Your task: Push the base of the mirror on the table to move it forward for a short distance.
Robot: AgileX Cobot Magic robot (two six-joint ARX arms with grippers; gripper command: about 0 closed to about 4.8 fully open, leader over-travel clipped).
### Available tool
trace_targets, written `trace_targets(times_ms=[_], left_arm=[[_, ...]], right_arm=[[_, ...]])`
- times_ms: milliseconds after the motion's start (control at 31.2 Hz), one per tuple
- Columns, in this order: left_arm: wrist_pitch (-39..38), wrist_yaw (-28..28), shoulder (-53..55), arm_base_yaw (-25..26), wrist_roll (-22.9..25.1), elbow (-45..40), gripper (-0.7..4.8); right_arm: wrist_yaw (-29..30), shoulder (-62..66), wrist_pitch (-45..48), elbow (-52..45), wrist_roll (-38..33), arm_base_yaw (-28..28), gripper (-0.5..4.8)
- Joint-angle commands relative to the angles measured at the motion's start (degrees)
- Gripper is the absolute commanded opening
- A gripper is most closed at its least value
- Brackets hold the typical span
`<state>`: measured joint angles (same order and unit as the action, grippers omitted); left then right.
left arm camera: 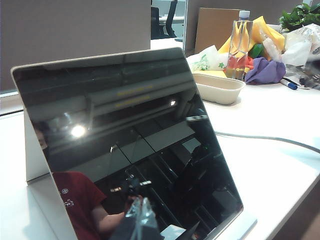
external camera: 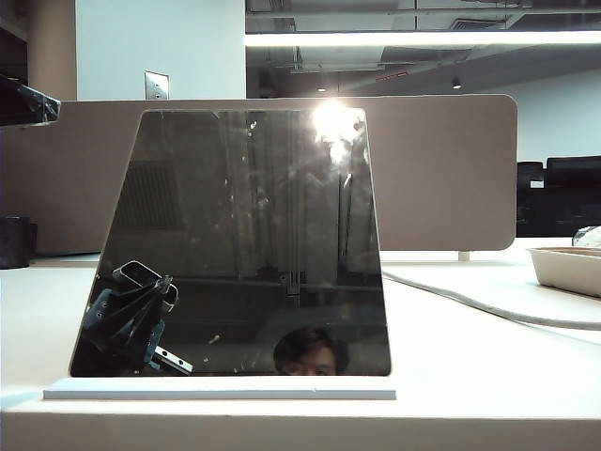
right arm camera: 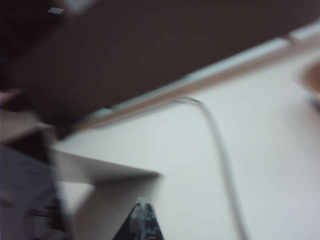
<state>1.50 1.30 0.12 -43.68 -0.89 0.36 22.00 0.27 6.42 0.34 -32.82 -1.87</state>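
Note:
The mirror stands tilted back on its white base near the front edge of the table. Only my left gripper shows directly in the exterior view, at the left edge; a dark gripper's reflection appears low on the left of the glass. My left gripper is shut and empty, to the left of the mirror and well above its base. The right wrist view is blurred. My right gripper is shut with nothing in it, beside a pale slab corner that I cannot identify.
A beige divider runs behind the mirror. A grey cable trails across the table at the right, and a cream tray sits at the far right. The left wrist view also shows a bottle and bags behind a cream bowl.

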Motion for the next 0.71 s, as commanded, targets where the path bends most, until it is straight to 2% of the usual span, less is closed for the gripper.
trace_targets(times_ms=[32, 192, 321, 449, 609, 705], left_arm=[[0.7, 0.0, 0.0, 0.0, 0.2, 0.0, -0.01], [0.7, 0.0, 0.0, 0.0, 0.2, 0.0, -0.01], [0.7, 0.0, 0.0, 0.0, 0.2, 0.0, -0.01], [0.7, 0.0, 0.0, 0.0, 0.2, 0.0, -0.01], [0.7, 0.0, 0.0, 0.0, 0.2, 0.0, -0.01], [0.7, 0.0, 0.0, 0.0, 0.2, 0.0, -0.01]], right_arm=[[4.7, 0.0, 9.2, 3.1, -11.7, 0.0, -0.06], [14.7, 1.0, 4.0, 10.2, -13.7, -0.8, -0.06], [17.6, 2.3, -5.1, 15.1, -13.8, -3.6, -0.06], [21.5, 4.9, -6.7, 15.9, -13.4, -8.3, -0.06], [19.5, 11.3, -10.5, 15.9, -12.4, -16.6, -0.06], [14.0, 17.1, -10.4, 15.9, -10.2, -23.8, -0.06]])
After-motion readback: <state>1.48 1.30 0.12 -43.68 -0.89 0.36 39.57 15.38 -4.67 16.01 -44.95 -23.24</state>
